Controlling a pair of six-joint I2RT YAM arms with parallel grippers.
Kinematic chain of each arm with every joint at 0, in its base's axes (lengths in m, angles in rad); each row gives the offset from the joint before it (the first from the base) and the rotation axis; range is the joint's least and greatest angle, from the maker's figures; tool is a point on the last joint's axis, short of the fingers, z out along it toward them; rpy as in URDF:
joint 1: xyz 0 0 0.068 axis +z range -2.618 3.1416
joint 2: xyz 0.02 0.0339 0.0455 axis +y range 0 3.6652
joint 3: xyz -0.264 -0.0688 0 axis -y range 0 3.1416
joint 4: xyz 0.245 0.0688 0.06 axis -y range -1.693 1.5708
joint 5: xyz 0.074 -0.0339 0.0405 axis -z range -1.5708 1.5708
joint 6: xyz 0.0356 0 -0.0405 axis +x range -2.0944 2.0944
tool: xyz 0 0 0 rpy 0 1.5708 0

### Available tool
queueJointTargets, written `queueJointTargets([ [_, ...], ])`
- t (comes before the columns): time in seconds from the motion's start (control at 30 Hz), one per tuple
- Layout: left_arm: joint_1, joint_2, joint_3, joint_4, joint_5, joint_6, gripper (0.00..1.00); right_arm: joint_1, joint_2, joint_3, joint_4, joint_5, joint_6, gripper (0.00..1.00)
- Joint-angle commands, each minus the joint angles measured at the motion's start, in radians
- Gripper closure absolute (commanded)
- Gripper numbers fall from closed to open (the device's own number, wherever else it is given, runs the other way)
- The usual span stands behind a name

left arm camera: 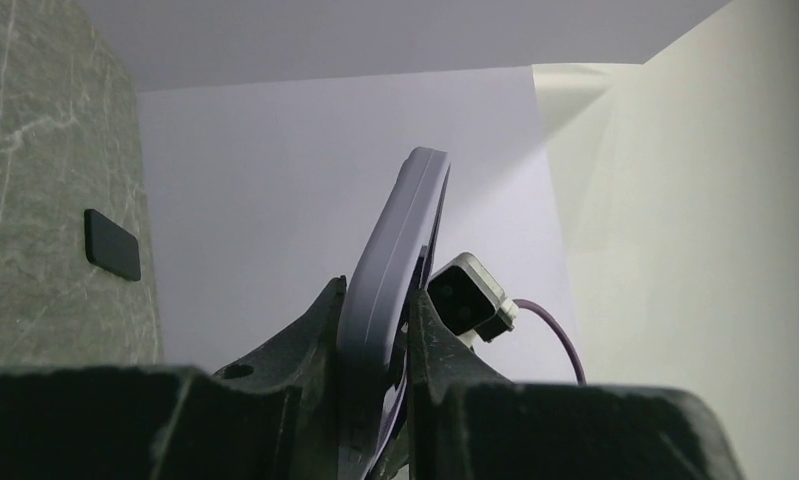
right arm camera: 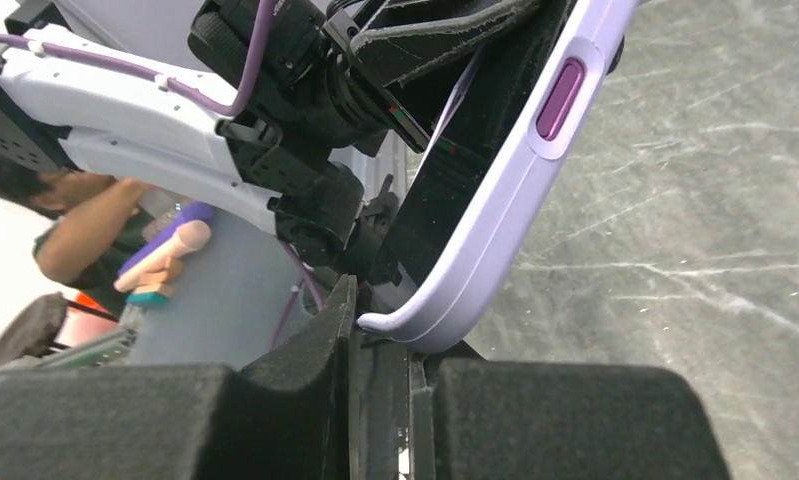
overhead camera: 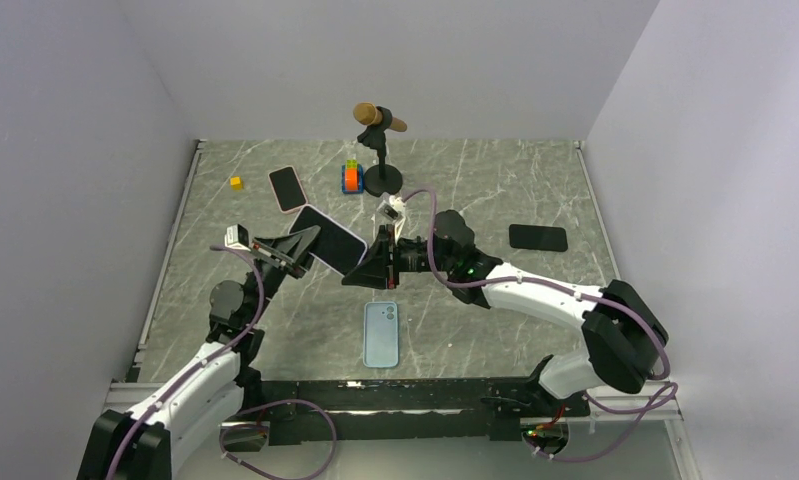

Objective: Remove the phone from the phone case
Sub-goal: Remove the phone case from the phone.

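A black phone [overhead camera: 337,248] in a lilac case [overhead camera: 315,216] is held in the air between both arms, above the table's middle. My left gripper [overhead camera: 297,250] is shut on the cased left end; in the left wrist view the lilac case [left arm camera: 390,260] stands edge-on between the jaws of the gripper [left arm camera: 375,295]. My right gripper [overhead camera: 375,265] is shut on the phone's near corner. In the right wrist view the phone's black glass [right arm camera: 455,170] runs down between the jaws of the gripper [right arm camera: 380,335], and the case [right arm camera: 505,190] corner curls free beside them.
A light blue phone [overhead camera: 381,334] lies face down near the front. A black phone [overhead camera: 538,237] lies at the right and shows in the left wrist view [left arm camera: 112,244]. A pink-rimmed phone [overhead camera: 287,188], a yellow block [overhead camera: 236,182], an orange toy [overhead camera: 351,178] and a microphone stand [overhead camera: 379,150] are at the back.
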Motion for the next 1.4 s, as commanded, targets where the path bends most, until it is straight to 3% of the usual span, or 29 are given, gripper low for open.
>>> queueJointTargets([
  [0.0,-0.016,-0.021,0.081,-0.143,0.188,-0.092,1.00,-0.012,-0.004,0.036,-0.124,0.193,-0.435,1.00],
  [0.5,-0.017,0.001,0.094,-0.168,0.231,-0.090,1.00,0.004,-0.008,0.178,-0.274,0.245,-0.648,1.00],
  [0.77,-0.017,0.026,0.088,-0.131,0.224,-0.072,1.00,0.006,0.003,0.185,-0.275,0.243,-0.571,1.00],
  [0.8,-0.017,0.027,0.087,-0.123,0.216,-0.053,1.00,0.006,-0.001,0.178,-0.283,0.227,-0.544,0.93],
  [0.97,-0.009,0.014,0.080,-0.165,0.171,0.102,1.00,0.006,-0.111,0.032,-0.247,0.199,-0.356,0.22],
  [1.03,0.000,0.003,0.083,-0.194,0.156,0.181,1.00,0.005,-0.176,-0.038,-0.267,0.213,-0.287,0.05],
  [1.07,0.004,-0.002,0.090,-0.215,0.155,0.235,1.00,0.004,-0.202,-0.058,-0.290,0.220,-0.248,0.01],
  [1.2,0.053,0.000,0.164,-0.300,0.229,0.443,1.00,-0.019,-0.243,-0.041,-0.473,0.236,-0.136,0.00],
  [1.37,0.105,0.013,0.262,-0.424,0.376,0.640,1.00,-0.051,-0.269,0.022,-0.651,0.271,-0.118,0.00],
])
